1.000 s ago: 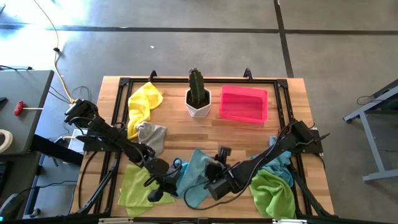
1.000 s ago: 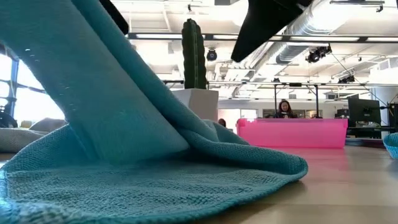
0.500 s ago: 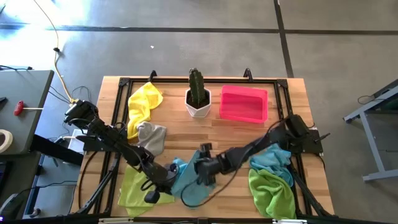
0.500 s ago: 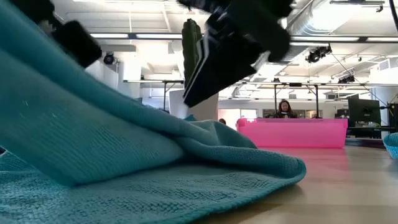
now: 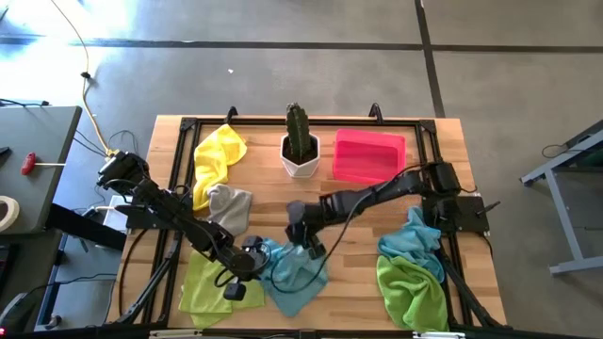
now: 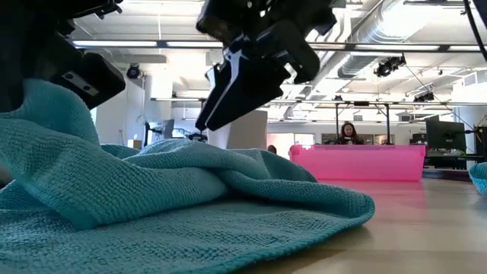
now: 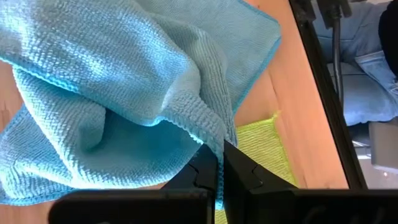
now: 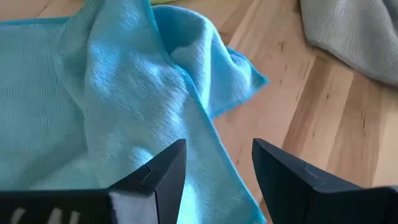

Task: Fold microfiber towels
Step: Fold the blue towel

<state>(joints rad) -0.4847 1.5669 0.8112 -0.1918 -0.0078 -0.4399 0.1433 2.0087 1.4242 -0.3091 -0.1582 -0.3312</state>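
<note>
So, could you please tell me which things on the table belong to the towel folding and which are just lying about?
Job:
light blue towel, pinched by left gripper
lime green towels
yellow towel
grey towel
right gripper, open above

Lying about:
pink tray
potted cactus

Bright, even daylight; soft shadows (ceiling lights glaring in the low view); blurred foreground cloth

Both arms are matte black, jointed, with thin black cables looping alongside. Each pincer, left [image 7: 221,163] and right [image 8: 214,165], ends in two blunt, angular black fingers.
</note>
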